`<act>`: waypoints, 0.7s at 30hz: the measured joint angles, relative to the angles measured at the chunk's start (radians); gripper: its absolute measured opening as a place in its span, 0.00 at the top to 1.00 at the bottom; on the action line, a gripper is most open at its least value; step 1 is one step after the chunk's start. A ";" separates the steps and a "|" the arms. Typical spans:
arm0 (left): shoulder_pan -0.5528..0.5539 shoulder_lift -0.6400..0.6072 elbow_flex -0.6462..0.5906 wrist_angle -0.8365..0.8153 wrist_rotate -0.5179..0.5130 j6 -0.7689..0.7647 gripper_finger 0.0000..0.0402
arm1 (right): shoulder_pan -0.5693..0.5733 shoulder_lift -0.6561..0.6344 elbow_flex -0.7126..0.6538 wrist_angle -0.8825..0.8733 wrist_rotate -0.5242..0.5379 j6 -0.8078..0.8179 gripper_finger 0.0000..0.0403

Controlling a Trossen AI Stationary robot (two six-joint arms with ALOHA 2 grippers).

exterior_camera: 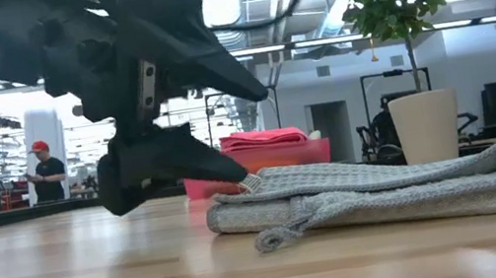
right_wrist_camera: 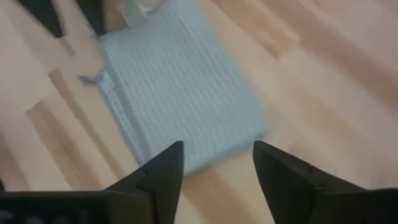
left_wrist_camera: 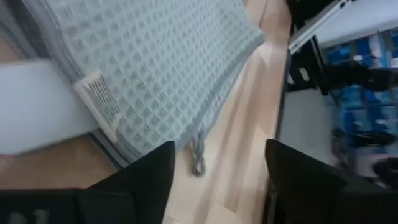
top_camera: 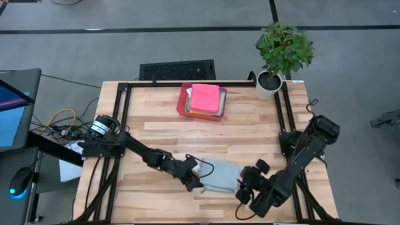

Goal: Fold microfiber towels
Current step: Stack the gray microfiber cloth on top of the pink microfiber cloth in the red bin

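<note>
A grey-blue waffle-weave microfiber towel (top_camera: pixel 222 177) lies folded flat on the wooden table near its front edge; it also shows in the low view as a towel (exterior_camera: pixel 385 187) of several layers. My left gripper (top_camera: pixel 195 182) stands open just off its left edge, by the white label (left_wrist_camera: pixel 99 99) and hanging loop (left_wrist_camera: pixel 198 163). My right gripper (top_camera: pixel 245 189) hovers open above the towel's right end, with the towel (right_wrist_camera: pixel 180 93) lying below and beyond its fingers. More towels, a pink one (top_camera: pixel 204 97) on top, are stacked in the red tray (top_camera: pixel 182 104) at the far side.
A potted plant (top_camera: pixel 282 53) in a white pot stands at the table's far right corner. A black frame (top_camera: pixel 125 100) runs along the table's edges. In the room beyond, a person (exterior_camera: pixel 45 169) stands far off. Bare wood lies between tray and folded towel.
</note>
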 joint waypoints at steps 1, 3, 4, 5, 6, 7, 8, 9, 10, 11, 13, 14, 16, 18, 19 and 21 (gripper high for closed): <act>0.010 0.000 0.000 0.000 0.032 -0.019 0.39 | 0.009 0.001 0.000 -0.009 -0.008 0.066 0.46; 0.026 -0.001 0.000 0.001 0.056 -0.036 0.36 | 0.029 0.016 0.000 -0.044 -0.030 0.219 0.42; 0.037 -0.007 0.000 -0.004 0.061 -0.044 0.35 | 0.040 0.027 0.000 -0.059 -0.040 0.285 0.41; 0.051 -0.013 0.000 -0.006 0.066 -0.046 0.34 | 0.049 0.037 0.000 -0.071 -0.050 0.356 0.41; 0.069 -0.021 0.000 -0.002 0.087 -0.049 0.33 | 0.058 0.045 0.000 -0.078 -0.051 0.410 0.41; 0.091 -0.032 0.000 -0.011 0.113 -0.050 0.33 | 0.069 0.053 0.000 -0.076 -0.049 0.450 0.41; 0.113 -0.042 0.000 -0.020 0.153 -0.052 0.32 | 0.077 0.057 0.000 -0.075 -0.045 0.480 0.41; 0.134 -0.054 0.000 -0.031 0.202 -0.052 0.32 | 0.084 0.058 0.000 -0.077 -0.042 0.501 0.41; 0.153 -0.070 0.000 -0.057 0.251 -0.050 0.32 | 0.091 0.058 0.000 -0.081 -0.039 0.516 0.41; 0.165 -0.093 0.000 -0.091 0.280 -0.045 0.32 | 0.096 0.058 0.000 -0.089 -0.037 0.531 0.41; 0.168 -0.157 0.000 -0.191 0.264 -0.026 0.32 | 0.102 0.058 0.000 -0.110 -0.036 0.558 0.41; 0.166 -0.191 0.002 -0.258 0.221 -0.003 0.32 | 0.102 0.058 0.000 -0.123 -0.034 0.572 0.41; 0.165 -0.250 0.001 -0.405 0.112 0.058 0.32 | 0.100 0.058 -0.008 -0.123 -0.031 0.597 0.41; 0.167 -0.292 0.000 -0.507 -0.013 0.104 0.32 | 0.095 0.058 -0.032 -0.097 -0.025 0.630 0.41; 0.167 -0.308 0.000 -0.524 -0.059 0.115 0.32 | 0.092 0.058 -0.050 -0.079 -0.021 0.652 0.41; 0.161 -0.325 0.000 -0.533 -0.116 0.117 0.32 | 0.088 0.058 -0.098 0.014 -0.016 0.699 0.41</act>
